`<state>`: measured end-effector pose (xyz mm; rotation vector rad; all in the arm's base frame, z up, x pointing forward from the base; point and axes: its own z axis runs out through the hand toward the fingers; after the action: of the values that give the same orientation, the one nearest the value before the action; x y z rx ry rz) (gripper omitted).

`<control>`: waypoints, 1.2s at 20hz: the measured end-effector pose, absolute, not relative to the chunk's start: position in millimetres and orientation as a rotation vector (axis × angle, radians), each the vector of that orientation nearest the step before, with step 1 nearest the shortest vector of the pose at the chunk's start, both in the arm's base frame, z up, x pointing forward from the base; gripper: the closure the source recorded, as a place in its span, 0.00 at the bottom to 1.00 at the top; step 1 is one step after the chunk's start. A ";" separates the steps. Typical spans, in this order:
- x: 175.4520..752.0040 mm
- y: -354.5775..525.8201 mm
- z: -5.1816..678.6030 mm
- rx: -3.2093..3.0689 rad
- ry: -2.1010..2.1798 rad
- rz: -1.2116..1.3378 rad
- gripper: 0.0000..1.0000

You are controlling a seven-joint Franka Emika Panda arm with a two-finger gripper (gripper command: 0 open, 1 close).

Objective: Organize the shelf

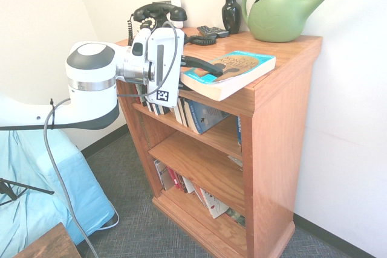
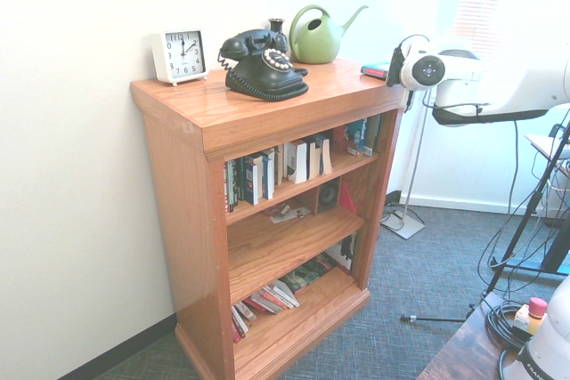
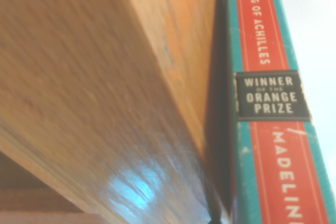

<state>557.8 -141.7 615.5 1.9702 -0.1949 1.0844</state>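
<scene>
**One book at the shelf's front edge**

One teal paperback lies flat on the shelf, jutting over the top's near edge. The pincer reaches in level, a dark finger over the cover; whether it grips yet, I cannot tell. Behind stand a black telephone, a vase and a green watering can.

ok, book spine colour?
Teal with an orange-red band, on the book; clearest in the wrist view.
</scene>
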 end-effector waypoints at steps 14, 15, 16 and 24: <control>539.3 -142.7 635.7 2.013 -0.317 1.131 1.00; 532.2 -144.7 642.1 2.015 -0.341 1.136 1.00; 524.3 -147.5 647.9 2.016 -0.375 1.135 1.00; 451.0 -143.8 673.1 2.059 -0.512 1.158 1.00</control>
<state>451.0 -143.8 673.1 2.0586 -0.5123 1.1582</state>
